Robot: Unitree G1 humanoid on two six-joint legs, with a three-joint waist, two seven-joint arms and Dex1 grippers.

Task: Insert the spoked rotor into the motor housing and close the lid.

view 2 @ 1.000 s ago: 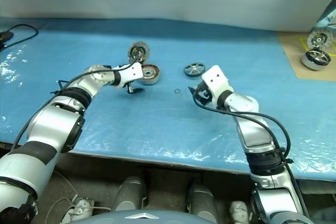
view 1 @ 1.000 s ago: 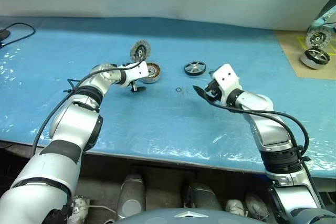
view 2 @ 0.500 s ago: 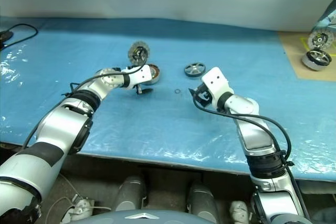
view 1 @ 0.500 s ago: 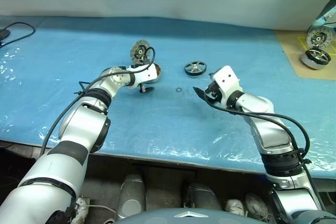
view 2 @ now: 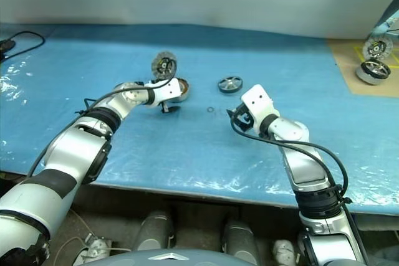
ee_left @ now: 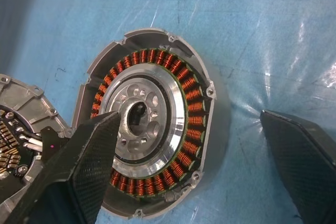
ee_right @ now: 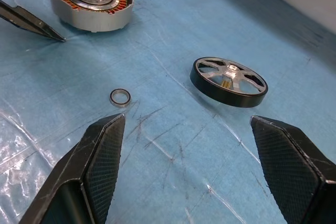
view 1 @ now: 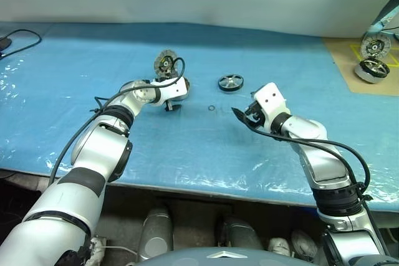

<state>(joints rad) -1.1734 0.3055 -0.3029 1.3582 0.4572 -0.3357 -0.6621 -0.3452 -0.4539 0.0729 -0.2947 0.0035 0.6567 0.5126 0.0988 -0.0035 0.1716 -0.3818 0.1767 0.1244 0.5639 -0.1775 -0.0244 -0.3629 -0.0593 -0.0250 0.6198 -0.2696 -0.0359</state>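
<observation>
Blue table [view 1: 187, 147]; left hand [view 1: 171, 106] open over motor housing [ee_left: 149, 135].

My fingers [ee_right: 100, 166] are black with a fine woven pattern. The housing [ee_left: 149, 129] is silver with copper-orange windings. The rotor [ee_right: 229, 81] has a black rim and silvery spokes. The sheet [view 1: 187, 147] is blue.

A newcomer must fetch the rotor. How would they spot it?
On the blue table cover, look between the two grippers, toward the far side. The spoked rotor lies flat there: a dark-rimmed wheel with silvery spokes, unlike the copper-wound motor housing and the tiny ring.
</observation>
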